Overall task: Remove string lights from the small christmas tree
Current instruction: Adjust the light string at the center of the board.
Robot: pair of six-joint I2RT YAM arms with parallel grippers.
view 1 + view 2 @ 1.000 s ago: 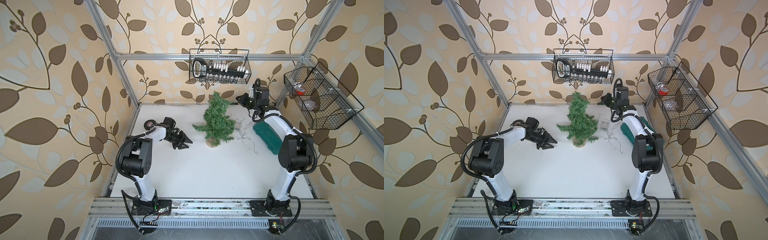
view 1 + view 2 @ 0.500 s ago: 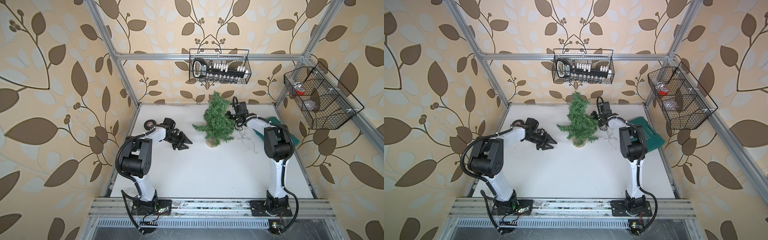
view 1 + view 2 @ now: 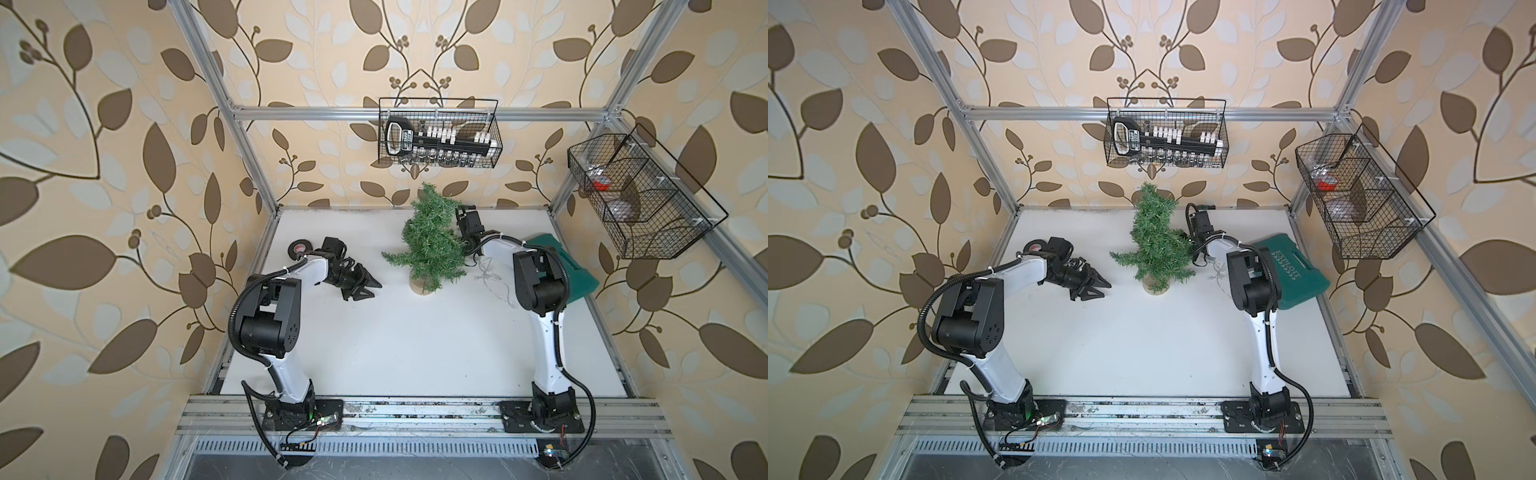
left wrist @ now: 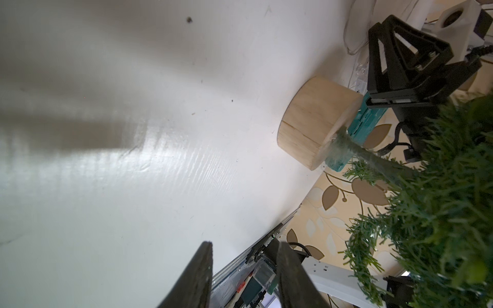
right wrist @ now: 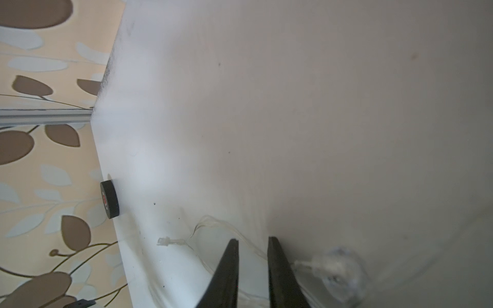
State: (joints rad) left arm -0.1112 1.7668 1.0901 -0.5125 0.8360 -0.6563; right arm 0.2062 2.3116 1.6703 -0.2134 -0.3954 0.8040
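Where the bench [image 3: 415, 353] meets the left wall, a black tape roll [image 3: 298, 249] is seen. Just right of it, the left fingers [image 3: 372, 283] are held low over the bench and pointed toward the tree [image 3: 432, 237]. In the left wrist view they are shown partly open, with the bench's edge and the metal rail seen between them and nothing gripped. The tree is stood on its round wooden base [image 3: 420, 286] toward the back of the bench, near the middle.

Close against the tree's right side, the right fingers [image 5: 228, 269] are pointed down at the bench. In the right wrist view they are parted by a narrow gap, which the thin wire of the lights [image 3: 489, 276] is seen to cross. The wire is far thinner than the gap, so no grip on it is shown.

The lights are lying loose on the bench just right of the base, between tree and right arm, and one bulb [image 5: 166, 241] can be made out beside the fingers. A green case [image 3: 577, 274] is set by the right edge, partly hidden by the arm. A wire basket [image 3: 640, 195] is hung on the right wall.
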